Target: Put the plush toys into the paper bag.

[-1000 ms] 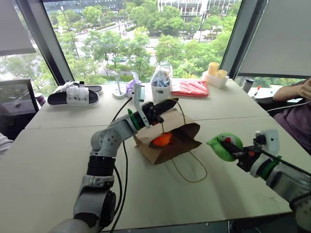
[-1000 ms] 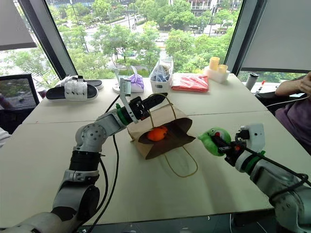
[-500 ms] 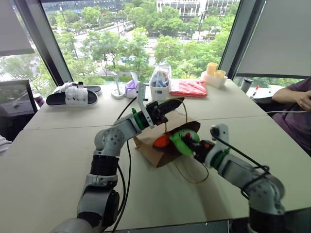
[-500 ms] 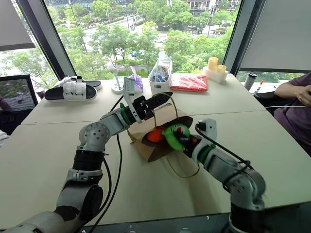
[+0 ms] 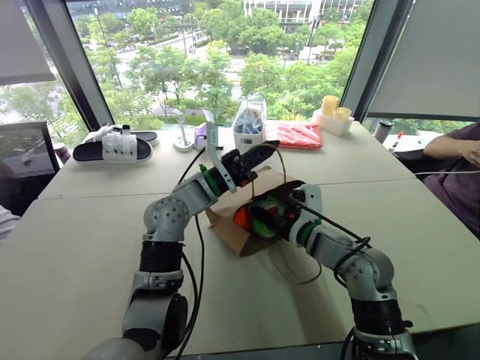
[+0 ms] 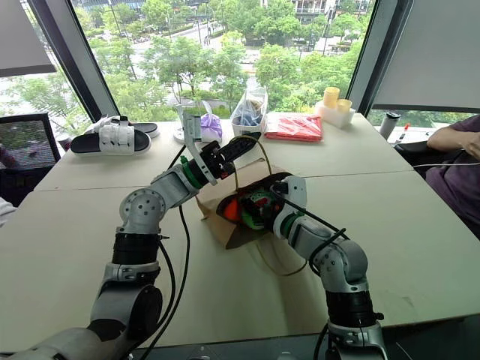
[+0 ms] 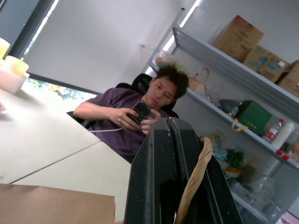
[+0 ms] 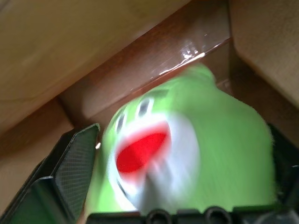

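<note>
The brown paper bag [image 5: 225, 219] lies on its side mid-table, mouth facing me. My left gripper [image 5: 255, 156] is above it, shut on one tan loop handle [image 7: 194, 184] and holding the mouth up. The orange plush toy [image 5: 241, 217] rests inside the bag. Beside it sits the green plush toy [image 5: 262, 219] with its red-and-white patch [image 8: 140, 151]. My right gripper [image 5: 274, 214] reaches into the bag mouth. Its fingers [image 8: 70, 177] stand wide open on either side of the green toy [image 8: 201, 154].
Along the far table edge lie black-and-white slippers [image 5: 112, 148], a purple cloth bundle [image 5: 200, 133], a white box with a clear plastic bag [image 5: 249, 124], a red packet [image 5: 294, 136] and yellow cups [image 5: 331, 109]. A person [image 5: 457, 150] sits at the right.
My right gripper carried the green toy leftward from the table's right side into the bag mouth, then its fingers spread open. The left gripper kept its hold on the handle.
</note>
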`<move>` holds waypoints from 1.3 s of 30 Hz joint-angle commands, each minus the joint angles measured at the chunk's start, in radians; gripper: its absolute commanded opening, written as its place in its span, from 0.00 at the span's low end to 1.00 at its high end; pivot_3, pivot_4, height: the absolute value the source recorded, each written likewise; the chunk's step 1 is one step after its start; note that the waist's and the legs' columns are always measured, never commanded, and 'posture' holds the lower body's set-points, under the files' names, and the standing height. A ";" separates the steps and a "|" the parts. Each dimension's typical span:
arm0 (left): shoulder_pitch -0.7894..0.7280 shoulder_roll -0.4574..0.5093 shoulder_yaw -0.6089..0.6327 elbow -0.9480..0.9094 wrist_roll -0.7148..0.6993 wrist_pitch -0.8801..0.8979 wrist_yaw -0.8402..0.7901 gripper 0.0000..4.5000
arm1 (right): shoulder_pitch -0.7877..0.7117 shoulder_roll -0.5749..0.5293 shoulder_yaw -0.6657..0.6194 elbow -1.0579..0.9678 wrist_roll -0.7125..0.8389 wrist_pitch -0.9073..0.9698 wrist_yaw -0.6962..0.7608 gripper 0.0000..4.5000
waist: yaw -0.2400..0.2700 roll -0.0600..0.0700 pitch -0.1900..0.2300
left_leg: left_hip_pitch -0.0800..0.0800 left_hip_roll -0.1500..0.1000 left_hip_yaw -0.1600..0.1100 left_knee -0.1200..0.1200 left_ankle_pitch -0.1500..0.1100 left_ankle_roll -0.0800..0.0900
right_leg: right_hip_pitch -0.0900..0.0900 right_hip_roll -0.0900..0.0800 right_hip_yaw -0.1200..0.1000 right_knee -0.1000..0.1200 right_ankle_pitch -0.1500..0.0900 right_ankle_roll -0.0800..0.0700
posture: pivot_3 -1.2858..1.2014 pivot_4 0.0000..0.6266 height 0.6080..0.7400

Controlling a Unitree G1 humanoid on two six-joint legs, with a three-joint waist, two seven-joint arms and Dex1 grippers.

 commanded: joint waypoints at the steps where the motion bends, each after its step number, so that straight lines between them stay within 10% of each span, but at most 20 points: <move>1: -0.043 -0.020 0.036 0.017 -0.028 -0.040 0.019 0.00 | 0.018 -0.030 -0.027 -0.138 0.036 0.013 0.033 0.99 | 0.001 0.000 0.000 | 0.000 0.000 0.000 0.000 0.000 0.000 | 0.000 0.000 0.000 0.000 0.000 0.000 | 0.52 0.24 1.00; 15: -0.095 -0.042 0.067 0.128 -0.017 -0.092 0.023 0.00 | 0.407 -0.248 -0.480 -0.399 0.453 0.081 0.105 0.99 | 0.011 -0.001 0.000 | 0.000 0.000 0.000 0.000 -0.004 0.006 | 0.003 0.000 -0.001 -0.002 0.000 0.000 | 0.52 0.24 1.00; 30: -0.101 -0.047 0.057 0.152 -0.009 -0.106 -0.007 0.00 | 0.641 -0.087 -0.260 -0.286 0.390 -0.039 0.140 0.99 | 0.019 -0.001 0.000 | 0.003 0.000 0.001 0.001 -0.004 0.007 | 0.005 0.000 0.000 -0.002 0.000 0.000 | 0.52 0.24 1.00; 33: -0.099 -0.045 0.057 0.146 -0.010 -0.104 -0.007 0.00 | 0.626 -0.033 -0.263 -0.280 0.423 -0.088 0.121 0.83 | 0.023 -0.001 0.000 | 0.002 0.000 0.000 0.001 -0.004 0.007 | 0.004 0.000 -0.001 -0.002 0.000 0.000 | 0.52 0.24 1.00; 39: -0.093 -0.036 0.062 0.150 -0.011 -0.103 -0.009 0.00 | 0.633 -0.025 -0.284 -0.310 0.580 -0.114 0.136 0.15 | 0.024 -0.001 0.000 | 0.002 0.000 0.000 0.001 -0.004 0.006 | 0.004 0.000 -0.001 -0.002 0.000 0.000 | 0.52 0.24 1.00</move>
